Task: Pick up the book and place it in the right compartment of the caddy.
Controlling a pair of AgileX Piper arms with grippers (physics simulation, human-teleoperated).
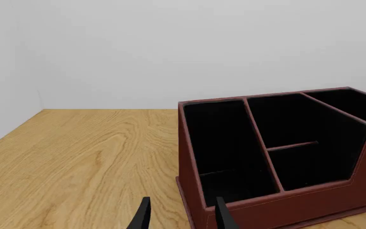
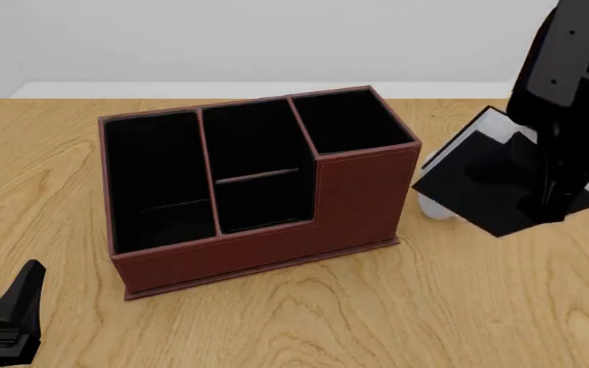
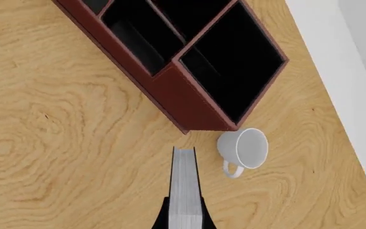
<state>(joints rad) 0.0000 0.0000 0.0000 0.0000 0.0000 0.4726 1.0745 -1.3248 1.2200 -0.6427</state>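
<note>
Right tool (image 3: 184, 217) clamped on unmarked black book (image 2: 484, 180), lifted beside caddy (image 2: 346, 199), left tool (image 1: 181, 214) parted

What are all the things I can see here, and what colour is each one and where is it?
caddy: one, reddish-brown with black inside, three sections, middle of the table.
right compartment: one, black-lined, tallest end of the caddy, nothing seen in it.
book: one, black covers with white page edges, held in the air to the right of the caddy.
mug: one, white, on the table beside the caddy's tall end.
table: one, light wood.
right gripper: one, black, jaws shut on the book.
left gripper: one, black, jaws open, low over the table near the caddy's left end.
</note>
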